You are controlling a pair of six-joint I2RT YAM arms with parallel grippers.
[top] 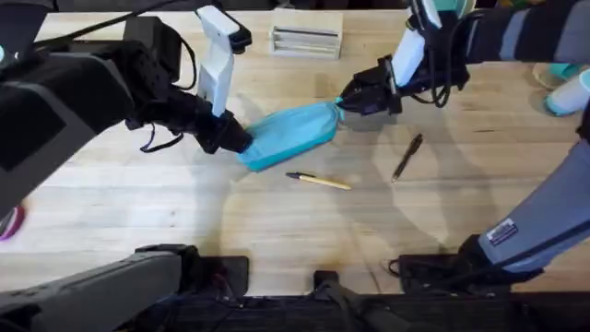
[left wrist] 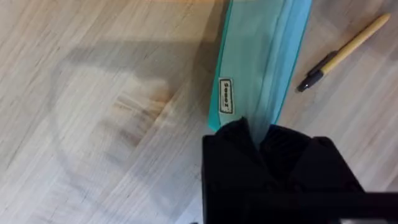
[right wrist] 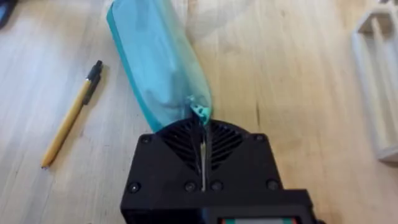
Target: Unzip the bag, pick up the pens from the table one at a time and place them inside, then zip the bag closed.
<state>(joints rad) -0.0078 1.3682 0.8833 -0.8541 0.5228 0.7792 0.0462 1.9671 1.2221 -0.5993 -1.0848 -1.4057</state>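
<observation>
My matt black plastic left gripper and right gripper pinch the bag, a soft turquoise cloth with a faint sheen and a small woven label, on the table of pale, smooth, grained wood beside a smooth tan-yellow pen.

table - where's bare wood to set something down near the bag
Bare table runs in front of the tan pen toward the arm bases, and left of the left gripper. It is crowded around the bag, held at both ends, with the right gripper and dark pen close by.
</observation>
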